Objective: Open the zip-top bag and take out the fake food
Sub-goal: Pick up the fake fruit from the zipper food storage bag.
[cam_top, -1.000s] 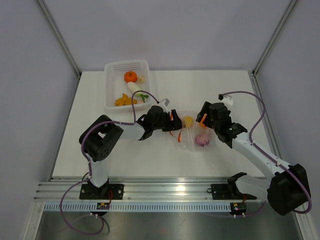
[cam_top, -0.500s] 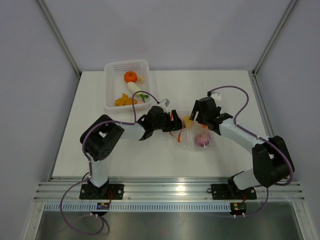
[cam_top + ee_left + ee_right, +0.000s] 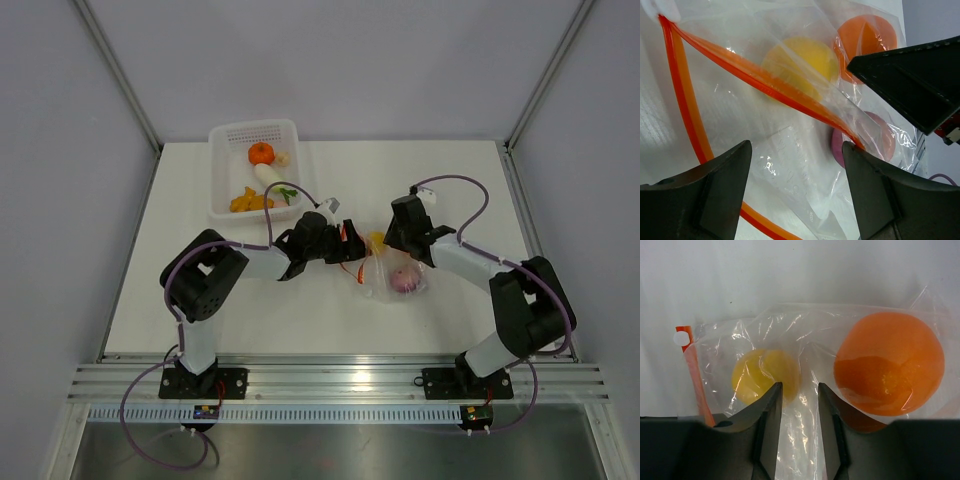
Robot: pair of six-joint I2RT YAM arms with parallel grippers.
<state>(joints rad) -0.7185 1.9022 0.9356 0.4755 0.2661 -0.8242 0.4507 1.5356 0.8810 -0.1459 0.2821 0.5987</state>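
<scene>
On the white table (image 3: 450,190), near its middle: zip-top bag (image 3: 380,286), clear and crinkled, lying flat between the two arms. Red-orange zipper strip (image 3: 755,80) at the bag's left end, parted into two bands, mouth gaping toward the left end effector (image 3: 796,155). Left fingers well apart, with clear film and one zipper band in the gap between them; no clamping visible.

Right end effector (image 3: 800,390) down at the bag's far edge, fingers drawn near each other with only a narrow gap. Clear film in that gap, but cannot tell whether pinched or merely lying there.

Inside the bag, fake food (image 3: 800,62):
- a yellow ball (image 3: 765,375) nearest the zipper
- an orange ball (image 3: 889,370) just beside it, under the right wrist
- a purple-pink onion-like piece (image 3: 875,142) toward the near side of the bag

All three enclosed by the plastic.

At the back left of the table, well apart from the bag: white perforated basket (image 3: 218,175) with more fake food in it — an orange tangerine (image 3: 261,152), a white radish-like piece (image 3: 268,176) and yellow-orange pieces (image 3: 248,201).
</scene>
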